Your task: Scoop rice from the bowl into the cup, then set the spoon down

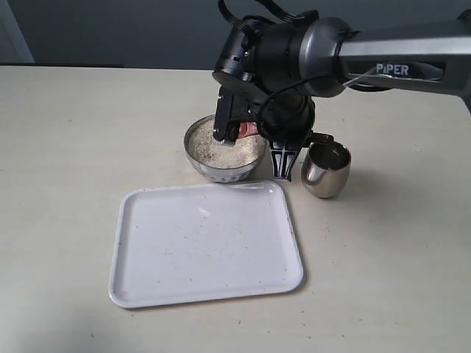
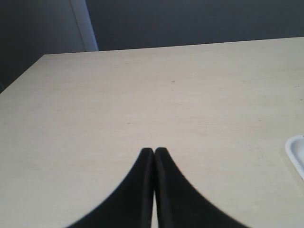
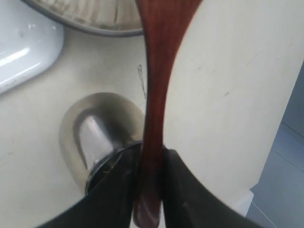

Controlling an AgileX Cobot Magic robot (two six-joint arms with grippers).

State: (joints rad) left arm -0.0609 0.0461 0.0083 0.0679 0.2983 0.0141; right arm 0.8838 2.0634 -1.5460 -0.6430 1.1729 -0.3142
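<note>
Right wrist view alone shows fingers (image 3: 190,202) clamped on spoon (image 3: 157,95) handle.

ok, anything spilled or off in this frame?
No: no loose rice grains show on the white tray or on the table in front of it, outside the bowl and cup. Nothing stands out.

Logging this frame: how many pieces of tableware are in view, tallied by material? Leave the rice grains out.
Steel: 2, the bowl and the cup
Wood: 1, the spoon
White tray: 1
Total: 4
</note>
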